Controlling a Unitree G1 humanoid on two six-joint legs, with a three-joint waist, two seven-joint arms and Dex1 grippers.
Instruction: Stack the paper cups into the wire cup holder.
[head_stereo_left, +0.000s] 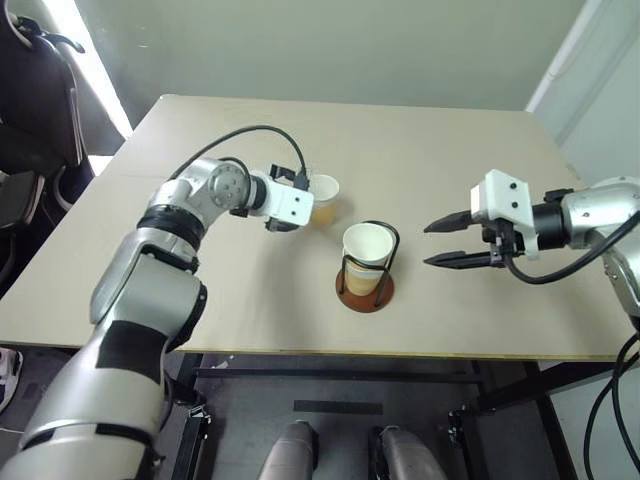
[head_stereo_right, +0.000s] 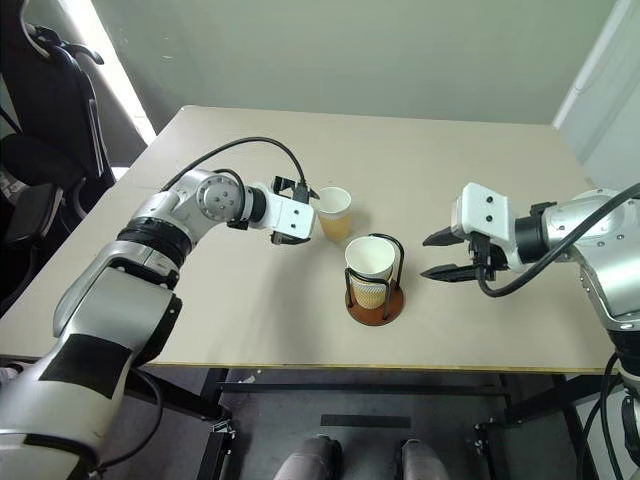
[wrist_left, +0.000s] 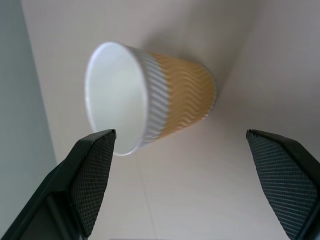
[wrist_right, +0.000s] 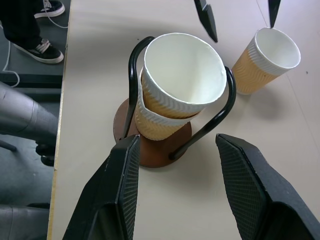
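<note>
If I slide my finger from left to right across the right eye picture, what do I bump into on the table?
Left pincer → loose paper cup → wire cup holder with stacked paper cups → right pincer.

Pale counter in a plain, bright room

The beige counter stands on dark metal legs over a dark grey floor. A pale greenish wall runs behind it, with a white panel at the far right. A bright strip of light falls at the left beside a black chair. A person's dark shoes stand on the floor.
</note>
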